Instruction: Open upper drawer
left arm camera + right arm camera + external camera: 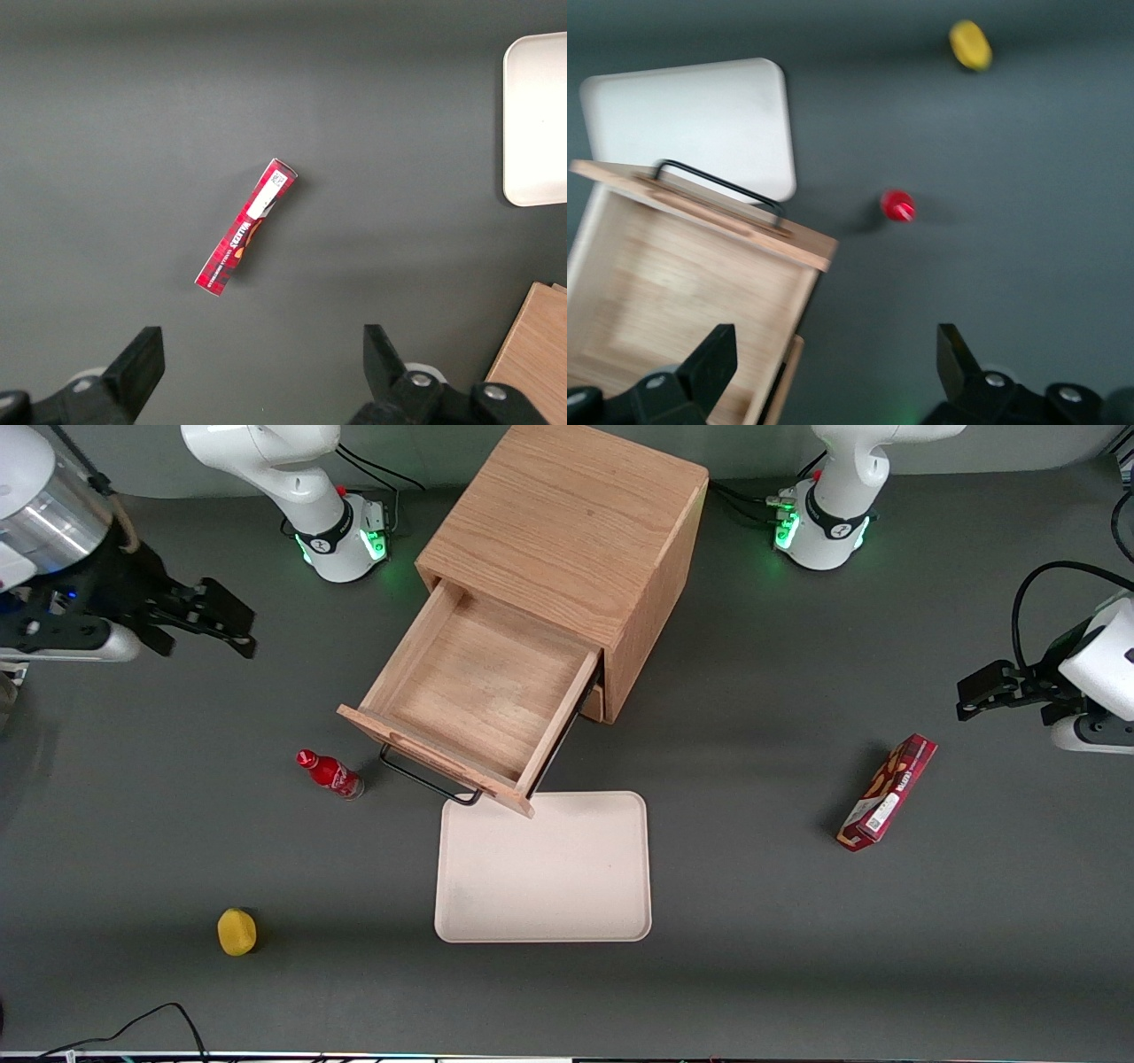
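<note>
Upper drawer [483, 691] pulled well out of cabinet [567, 531], empty, handle [430, 779] overhanging tray [545, 868]. Hand [208, 615] raised at nine o'clock of drawer, fingers apart, holding nothing. Risk: careless sweep clipping bottle [330, 773] or front panel.

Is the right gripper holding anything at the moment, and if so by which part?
Nothing is held. The gripper is open, off toward the working arm's end of the table, clear of the upper drawer and its black handle.
</note>
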Controlling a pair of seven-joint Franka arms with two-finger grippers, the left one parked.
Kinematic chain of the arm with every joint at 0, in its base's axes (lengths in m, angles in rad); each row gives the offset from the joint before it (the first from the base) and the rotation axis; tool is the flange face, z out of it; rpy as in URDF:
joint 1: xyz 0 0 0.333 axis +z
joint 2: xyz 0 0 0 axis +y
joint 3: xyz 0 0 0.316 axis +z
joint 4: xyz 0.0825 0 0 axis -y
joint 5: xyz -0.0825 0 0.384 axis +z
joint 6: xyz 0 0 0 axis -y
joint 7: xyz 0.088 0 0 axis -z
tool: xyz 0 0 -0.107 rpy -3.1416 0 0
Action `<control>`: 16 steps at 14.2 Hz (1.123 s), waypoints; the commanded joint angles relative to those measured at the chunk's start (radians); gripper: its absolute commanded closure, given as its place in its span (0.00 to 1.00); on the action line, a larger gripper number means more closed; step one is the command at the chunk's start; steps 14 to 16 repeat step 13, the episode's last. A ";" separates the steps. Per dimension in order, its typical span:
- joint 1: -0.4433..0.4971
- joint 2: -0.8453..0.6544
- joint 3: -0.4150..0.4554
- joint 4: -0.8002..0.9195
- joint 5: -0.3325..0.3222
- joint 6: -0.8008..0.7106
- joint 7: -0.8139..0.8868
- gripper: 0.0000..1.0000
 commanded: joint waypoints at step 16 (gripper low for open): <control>0.010 -0.374 -0.226 -0.588 0.046 0.316 -0.071 0.00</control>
